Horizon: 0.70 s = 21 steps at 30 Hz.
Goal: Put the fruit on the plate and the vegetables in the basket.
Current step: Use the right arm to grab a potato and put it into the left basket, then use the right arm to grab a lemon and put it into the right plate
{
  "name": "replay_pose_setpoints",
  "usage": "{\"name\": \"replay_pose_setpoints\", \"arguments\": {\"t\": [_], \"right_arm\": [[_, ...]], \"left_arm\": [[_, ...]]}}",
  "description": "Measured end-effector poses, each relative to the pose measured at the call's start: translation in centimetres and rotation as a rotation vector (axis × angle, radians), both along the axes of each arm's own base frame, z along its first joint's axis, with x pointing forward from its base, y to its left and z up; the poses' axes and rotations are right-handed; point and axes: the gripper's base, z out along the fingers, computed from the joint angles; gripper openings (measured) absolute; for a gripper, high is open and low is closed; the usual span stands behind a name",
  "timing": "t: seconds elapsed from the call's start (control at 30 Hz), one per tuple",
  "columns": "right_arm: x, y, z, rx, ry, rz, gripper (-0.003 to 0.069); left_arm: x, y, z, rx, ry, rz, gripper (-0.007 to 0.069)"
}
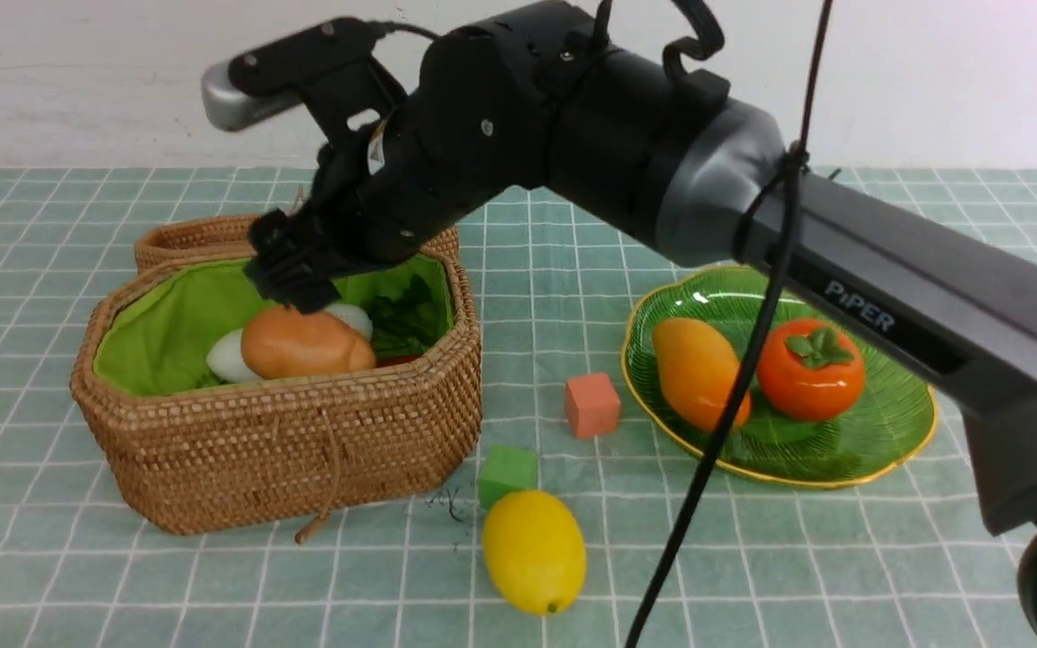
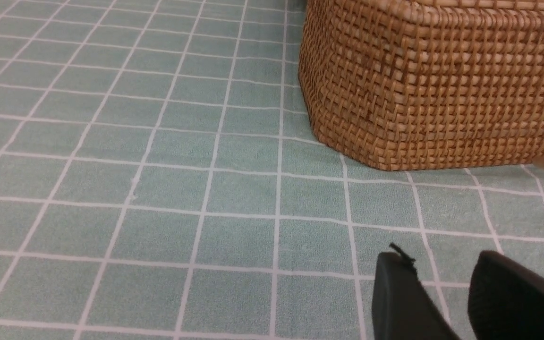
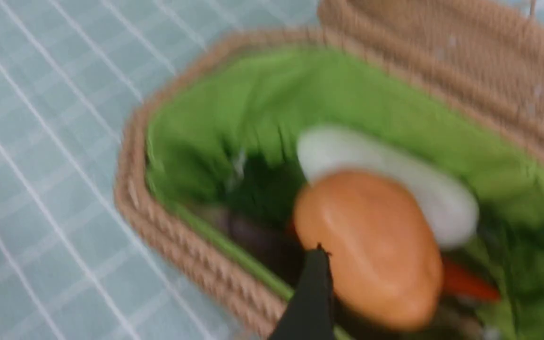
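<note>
One lumpy brownish-orange potato (image 1: 307, 345) atop white radish (image 1: 229, 356), inside basket (image 1: 284, 450).

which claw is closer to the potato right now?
Right. The right claw hangs over the basket, just above the potato. The left claw is low over the tablecloth outside the basket, and its camera doesn't show the potato.
</note>
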Motion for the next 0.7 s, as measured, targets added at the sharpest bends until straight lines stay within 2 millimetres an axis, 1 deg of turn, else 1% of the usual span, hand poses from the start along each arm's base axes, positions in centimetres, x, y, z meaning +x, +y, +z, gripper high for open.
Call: {"name": "replay_pose_setpoints", "arguments": {"t": [0.03,0.07,0.1,0.13,0.17,0.2,0.23,0.27,0.3,0.33,0.37,0.4,0.47,0.5,0.53,0.6,0.63,0.67,0.7], "right_arm": [[-0.9,-1.1,1.0,-0.087,0.005,0.035,0.0563],[-1.6,-1.9,2.0,-0.125,0.009,0.050,0.0522],[-1.6,-1.9,2.0,-0.128,0.005,0.052,0.0522],[-2.9,-3.4,4.1,-0.165,0.009,0.058,0.0451],[-4.3,-4.9,6.2,-0.159,-0.007,0.049,0.0395],[-4.8,-5.7,6.7,-0.162,-0.009,0.040,0.0377],[-5.9,-7.1,7.8,-0.150,-0.014,0.023,0.0353],[-6.1,-7.3,8.3,-0.139,-0.022,0.021,0.0351],[-7.2,-8.7,8.2,-0.144,-0.006,0.006,0.0345],[-8.0,-9.6,7.9,-0.154,0.009,-0.002,0.0352],[-8.5,-10.5,6.9,-0.167,0.041,-0.023,0.0374],[-8.7,-11.0,5.8,-0.174,0.083,-0.051,0.0405],[-8.9,-11.2,3.2,-0.195,0.167,-0.101,0.0488],[-8.9,-11.2,2.9,-0.199,0.179,-0.107,0.0488],[-8.6,-10.9,0.3,-0.199,0.264,-0.174,0.0589],[-7.9,-10.3,-1.9,-0.179,0.339,-0.240,0.0646],[-7.7,-10.2,-2.1,-0.168,0.348,-0.256,0.0655],[-6.8,-9.4,-4.2,-0.153,0.391,-0.310,0.0673],[-6.3,-9.0,-5.1,-0.150,0.404,-0.331,0.0676]], "left_arm": [[0.0,0.0,0.0,0.000,0.000,0.000,0.0225],[0.0,0.0,0.0,0.000,0.000,0.000,0.0226],[0.0,0.0,0.0,0.000,0.000,0.000,0.0227],[0.0,0.0,0.0,0.000,0.000,0.000,0.0228],[0.0,0.0,0.0,0.000,0.000,0.000,0.0229],[0.0,0.0,0.0,0.000,0.000,0.000,0.0228],[0.0,0.0,0.0,0.000,0.000,0.000,0.0230],[0.0,0.0,0.0,0.000,0.000,0.000,0.0230],[0.0,0.0,0.0,0.000,0.000,0.000,0.0232],[0.0,0.0,0.0,0.000,0.000,0.000,0.0234],[0.0,0.0,0.0,0.000,0.000,0.000,0.0236],[0.0,0.0,0.0,0.000,0.000,0.000,0.0237],[0.0,0.0,0.0,0.000,0.000,0.000,0.0237],[0.0,0.0,0.0,0.000,0.000,0.000,0.0237],[0.0,0.0,0.0,0.000,0.000,0.000,0.0237],[0.0,0.0,0.0,0.000,0.000,0.000,0.0237],[0.0,0.0,0.0,0.000,0.000,0.000,0.0237],[0.0,0.0,0.0,0.000,0.000,0.000,0.0237],[0.0,0.0,0.0,0.000,0.000,0.000,0.0237]]}}
